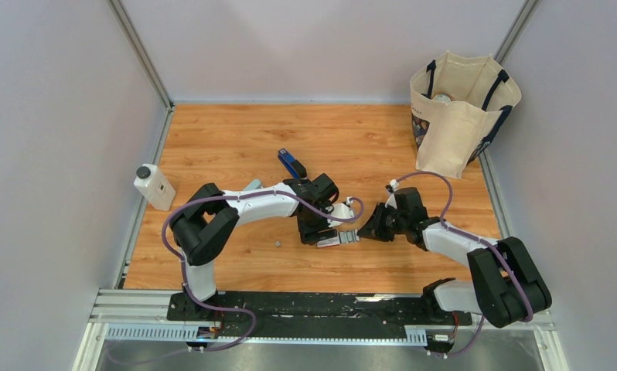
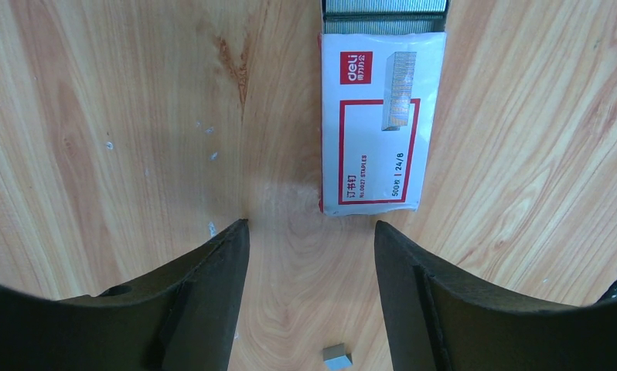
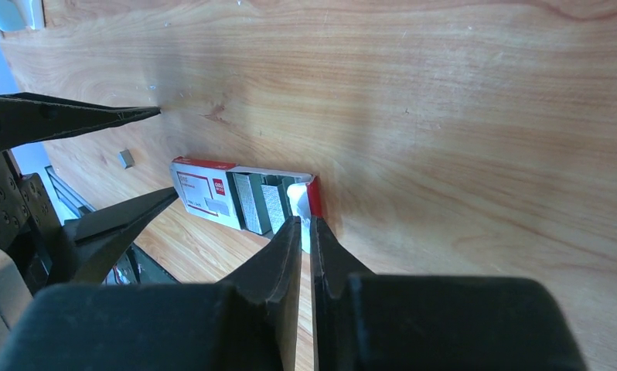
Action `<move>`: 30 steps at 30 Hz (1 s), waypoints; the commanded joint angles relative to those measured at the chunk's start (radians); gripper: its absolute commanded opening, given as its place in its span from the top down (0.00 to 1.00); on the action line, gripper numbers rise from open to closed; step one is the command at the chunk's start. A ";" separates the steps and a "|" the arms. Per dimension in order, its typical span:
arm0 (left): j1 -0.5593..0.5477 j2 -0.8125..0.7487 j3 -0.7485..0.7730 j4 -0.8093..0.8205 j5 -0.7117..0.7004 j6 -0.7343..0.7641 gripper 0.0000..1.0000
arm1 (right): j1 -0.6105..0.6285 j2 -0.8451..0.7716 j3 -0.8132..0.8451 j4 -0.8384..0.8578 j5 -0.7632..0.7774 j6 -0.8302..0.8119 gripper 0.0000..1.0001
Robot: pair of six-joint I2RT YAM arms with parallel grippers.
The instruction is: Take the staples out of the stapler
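My left gripper (image 2: 311, 228) hangs open just beside the staple box (image 2: 379, 116); right gripper (image 3: 306, 224) pinches its white flap. The stapler (image 1: 291, 164) sits well apart, untouched: light, stiff, slick, I'd judge, so I'd grip its slim sides midway

Bolted to the black base rail (image 1: 313, 305), the left arm (image 1: 251, 202) and right arm (image 1: 452, 241) share white link shells between bulky black joint housings (image 1: 205, 232). A purple-grey cable (image 1: 183, 267) loops from the rail along each arm. Farthest from the rail, the left gripper (image 2: 311, 226) and right gripper (image 3: 307, 228) carry matt black, wedge-shaped fingers (image 2: 205, 278) tapering to thin tips. Small screws (image 3: 4, 220) dot the left gripper's black body.
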 commanded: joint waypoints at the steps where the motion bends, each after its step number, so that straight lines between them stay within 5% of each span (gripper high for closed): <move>1: -0.010 0.006 0.032 0.015 0.009 0.000 0.32 | -0.003 -0.010 0.004 0.044 -0.018 0.013 0.89; 30: -0.010 0.006 0.055 0.001 0.003 0.002 0.32 | 0.053 0.013 -0.022 0.064 0.016 0.033 0.92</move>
